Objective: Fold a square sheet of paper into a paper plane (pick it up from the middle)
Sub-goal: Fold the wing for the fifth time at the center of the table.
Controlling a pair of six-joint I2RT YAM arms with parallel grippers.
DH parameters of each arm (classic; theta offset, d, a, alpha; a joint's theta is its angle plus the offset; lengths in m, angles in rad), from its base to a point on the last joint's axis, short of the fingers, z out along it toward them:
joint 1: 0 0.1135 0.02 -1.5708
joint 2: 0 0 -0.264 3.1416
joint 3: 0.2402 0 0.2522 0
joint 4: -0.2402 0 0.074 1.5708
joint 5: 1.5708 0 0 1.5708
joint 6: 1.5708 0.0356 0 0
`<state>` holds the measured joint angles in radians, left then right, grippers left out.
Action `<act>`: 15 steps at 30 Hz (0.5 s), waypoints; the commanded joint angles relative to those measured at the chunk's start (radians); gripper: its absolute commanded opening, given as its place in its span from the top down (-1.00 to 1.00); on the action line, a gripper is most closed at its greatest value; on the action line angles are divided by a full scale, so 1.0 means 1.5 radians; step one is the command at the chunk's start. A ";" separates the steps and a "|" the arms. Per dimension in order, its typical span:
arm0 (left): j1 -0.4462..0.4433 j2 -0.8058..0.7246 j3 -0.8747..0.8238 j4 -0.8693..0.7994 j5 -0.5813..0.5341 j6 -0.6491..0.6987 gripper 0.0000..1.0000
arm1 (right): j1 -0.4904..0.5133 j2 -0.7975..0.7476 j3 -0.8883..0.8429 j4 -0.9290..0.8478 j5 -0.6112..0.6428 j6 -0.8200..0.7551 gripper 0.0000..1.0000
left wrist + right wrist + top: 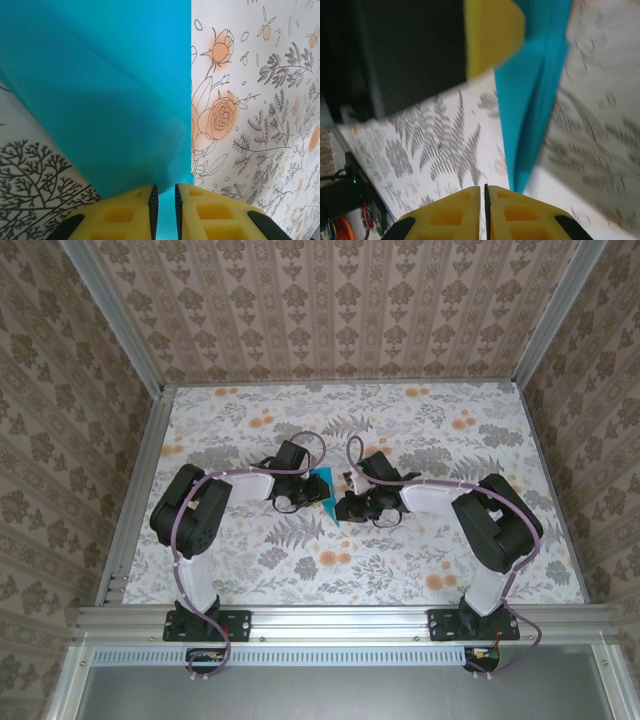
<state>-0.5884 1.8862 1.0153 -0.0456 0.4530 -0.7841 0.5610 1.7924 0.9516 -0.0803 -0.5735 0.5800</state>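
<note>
The teal-blue paper [326,496] is folded into a slim pointed dart with a centre crease, the shape of a paper plane, and lies between the two grippers at the middle of the table. My left gripper [308,492] is slightly open over it. In the left wrist view its yellow fingers [164,187] stand a little apart over the lower edge of the paper [110,90], with teal showing in the thin gap. My right gripper [484,188] is shut with nothing between its pads. The paper's [530,110] tip points down just right of them. The left gripper's yellow finger [492,35] is over it.
The table [330,560] has a floral cloth and is ringed by aluminium rails [340,620] and patterned walls. Both arms bend inward and their wrists nearly meet at the centre. Cables and a base mount [350,200] lie at the near edge.
</note>
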 commanded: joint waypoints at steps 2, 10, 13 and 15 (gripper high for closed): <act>0.003 0.026 -0.002 -0.029 -0.028 0.016 0.61 | 0.004 0.058 0.043 0.000 0.016 0.010 0.78; 0.004 0.020 0.002 -0.013 -0.014 0.016 0.60 | 0.001 0.093 0.038 -0.019 0.043 0.007 0.81; 0.010 0.008 0.000 0.021 0.008 0.023 0.58 | -0.001 0.095 0.017 -0.032 0.052 -0.001 0.82; 0.018 -0.009 -0.007 0.056 0.026 0.027 0.55 | -0.004 0.095 0.006 -0.038 0.057 -0.003 0.82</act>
<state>-0.5842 1.8858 1.0149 -0.0242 0.4763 -0.7803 0.5602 1.9106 1.0016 -0.0628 -0.5434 0.5819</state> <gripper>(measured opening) 0.223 0.092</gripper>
